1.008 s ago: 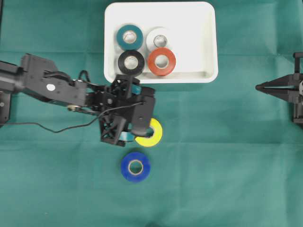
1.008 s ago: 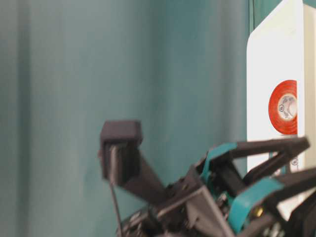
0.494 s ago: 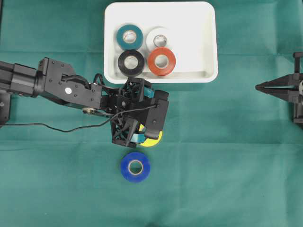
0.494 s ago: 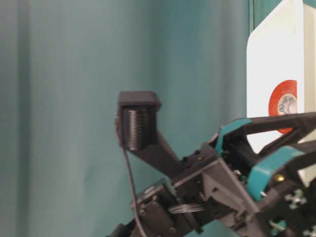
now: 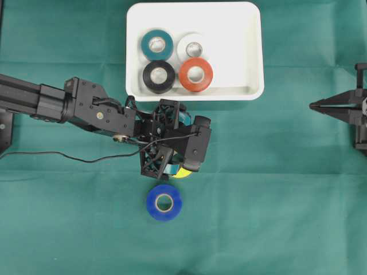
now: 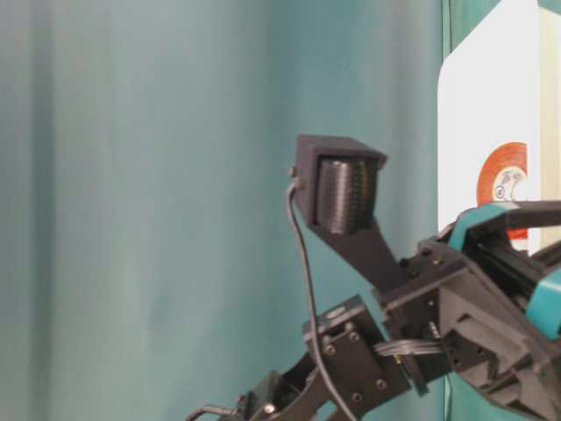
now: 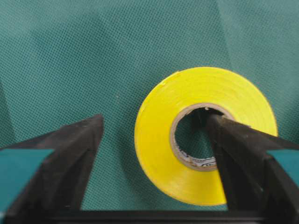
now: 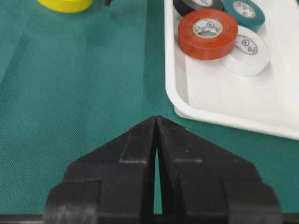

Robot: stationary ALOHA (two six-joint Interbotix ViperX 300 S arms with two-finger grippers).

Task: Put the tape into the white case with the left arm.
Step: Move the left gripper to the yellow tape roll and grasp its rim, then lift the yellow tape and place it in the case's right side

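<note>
- Blue tape roll lies flat on the green worktop, nearest to the viewer in the overhead view, untouched, just below the left gripper.
- Yellow tape roll flat on the worktop, just beyond the blue one and below the white case. In the overhead view only a sliver of it shows under the gripper.
- Left gripper is down over the yellow roll and straddles one side of the ring: right finger sits inside the core hole, left finger stands outside on the cloth, clear gap to the roll's outer wall. Jaws spread, nothing clamped.
- Left arm reaches in from the left edge, its thin black cable trailing across the cloth.
- Right gripper is parked at the right edge of the worktop, well away from the rolls, fingers pressed together at the tips, holding nothing.
- White case at the far centre of the worktop holds four rolls lying flat in a cluster in its left half: teal and white in the far row, black and orange-red in the near row. Right part of the tray is bare.
- Table-level view: mostly arm hardware, the case rim and a piece of the orange-red roll; yellow roll not visible there.
</note>
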